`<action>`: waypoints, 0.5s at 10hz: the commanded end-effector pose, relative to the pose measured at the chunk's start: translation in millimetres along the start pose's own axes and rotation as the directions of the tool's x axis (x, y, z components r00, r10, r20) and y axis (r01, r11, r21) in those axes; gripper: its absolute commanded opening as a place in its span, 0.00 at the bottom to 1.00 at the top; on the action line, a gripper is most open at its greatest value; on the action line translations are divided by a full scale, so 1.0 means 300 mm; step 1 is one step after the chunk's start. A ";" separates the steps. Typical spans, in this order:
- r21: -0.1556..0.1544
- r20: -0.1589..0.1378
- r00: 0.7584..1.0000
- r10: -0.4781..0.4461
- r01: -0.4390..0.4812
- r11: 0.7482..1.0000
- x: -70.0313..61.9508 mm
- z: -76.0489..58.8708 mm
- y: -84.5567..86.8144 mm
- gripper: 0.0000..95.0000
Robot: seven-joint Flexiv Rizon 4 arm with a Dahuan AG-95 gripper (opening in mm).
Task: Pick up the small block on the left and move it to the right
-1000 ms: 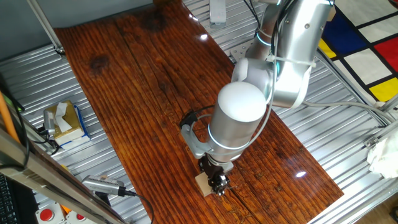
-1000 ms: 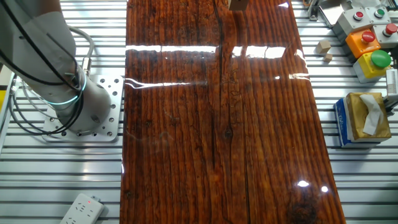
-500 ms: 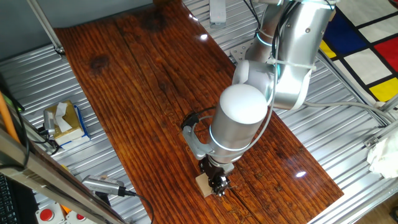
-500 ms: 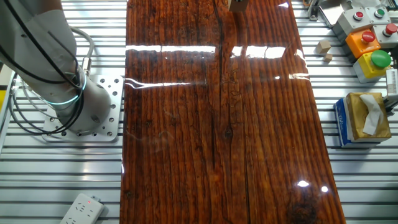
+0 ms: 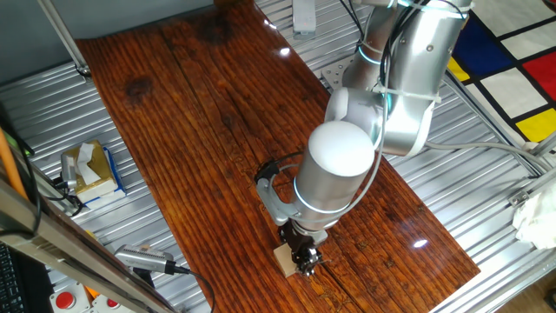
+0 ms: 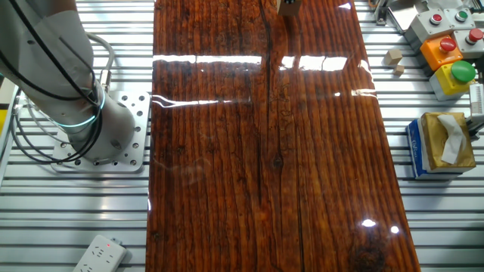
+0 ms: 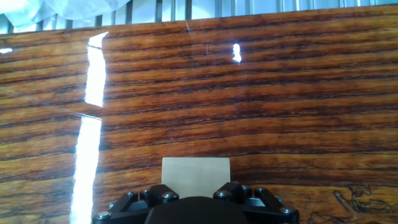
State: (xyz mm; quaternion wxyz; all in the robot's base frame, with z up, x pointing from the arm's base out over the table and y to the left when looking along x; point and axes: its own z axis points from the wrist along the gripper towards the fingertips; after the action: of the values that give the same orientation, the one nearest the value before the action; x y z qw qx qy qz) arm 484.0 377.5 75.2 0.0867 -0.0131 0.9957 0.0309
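The small block (image 5: pixel 283 258) is a light tan wooden cube near the front edge of the wooden table (image 5: pixel 200 130). My gripper (image 5: pixel 304 259) is straight down on it. In the hand view the block (image 7: pixel 195 170) sits between my two black fingers (image 7: pixel 160 196), which stand against its left and right sides, so the gripper (image 7: pixel 195 194) is shut on it. The block's underside is hidden, so I cannot tell whether it touches the table. In the other fixed view only a sliver of the block (image 6: pixel 288 4) shows at the top edge.
A blue-and-yellow tissue box (image 5: pixel 89 170) stands on the metal bench left of the table and also shows in the other fixed view (image 6: pixel 440 143). Two small tan blocks (image 6: pixel 392 57) and coloured buttons (image 6: pixel 452 53) lie nearby. A power strip (image 6: pixel 100 255) lies by the arm's base (image 6: pixel 106 136).
The arm's upper body has shifted slightly to the right and down in the fixed view. The block sliver in the other fixed view now shows slightly more at the top edge.
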 end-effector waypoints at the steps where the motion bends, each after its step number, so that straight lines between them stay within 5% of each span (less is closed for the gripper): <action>1: 0.000 0.004 1.000 0.001 -0.001 1.000 0.001 0.004 -0.001 0.00; 5: 0.002 0.009 1.000 0.001 -0.001 1.000 0.004 0.020 0.006 0.00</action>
State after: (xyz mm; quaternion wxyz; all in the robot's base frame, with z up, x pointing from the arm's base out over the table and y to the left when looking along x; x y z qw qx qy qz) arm 483.8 380.2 66.3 0.0916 -0.0126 0.9953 0.0295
